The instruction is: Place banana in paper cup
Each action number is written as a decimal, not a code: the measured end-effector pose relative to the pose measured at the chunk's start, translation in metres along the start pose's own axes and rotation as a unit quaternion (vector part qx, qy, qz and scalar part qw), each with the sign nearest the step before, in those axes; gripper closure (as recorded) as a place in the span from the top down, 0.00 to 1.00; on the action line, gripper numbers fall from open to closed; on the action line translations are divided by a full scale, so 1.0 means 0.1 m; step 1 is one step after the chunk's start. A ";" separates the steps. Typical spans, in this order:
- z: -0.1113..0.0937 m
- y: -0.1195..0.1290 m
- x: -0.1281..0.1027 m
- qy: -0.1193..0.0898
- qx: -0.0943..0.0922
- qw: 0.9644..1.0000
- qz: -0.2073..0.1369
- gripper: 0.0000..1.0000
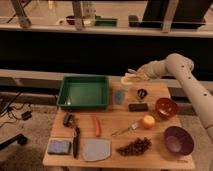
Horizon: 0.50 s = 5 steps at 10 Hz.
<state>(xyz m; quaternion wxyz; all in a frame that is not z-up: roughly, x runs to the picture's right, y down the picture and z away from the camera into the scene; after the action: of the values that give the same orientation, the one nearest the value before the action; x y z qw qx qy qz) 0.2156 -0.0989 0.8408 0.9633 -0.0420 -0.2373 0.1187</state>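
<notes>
Now banana [131,77] at tool [134,75], directly above paper cup [125,83].

We see the tool [134,76] over the matt paper cup [125,83]; wooden worktop [112,120], glossy plastic tray [84,92], metal fork [126,130].
</notes>
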 end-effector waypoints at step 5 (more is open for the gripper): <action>0.25 0.00 -0.13 -0.013 -0.008 1.000 -0.007 0.00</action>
<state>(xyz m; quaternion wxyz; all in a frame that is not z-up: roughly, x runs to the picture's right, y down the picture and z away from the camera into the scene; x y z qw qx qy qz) 0.1926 -0.1015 0.8575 0.9606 -0.0465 -0.2507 0.1105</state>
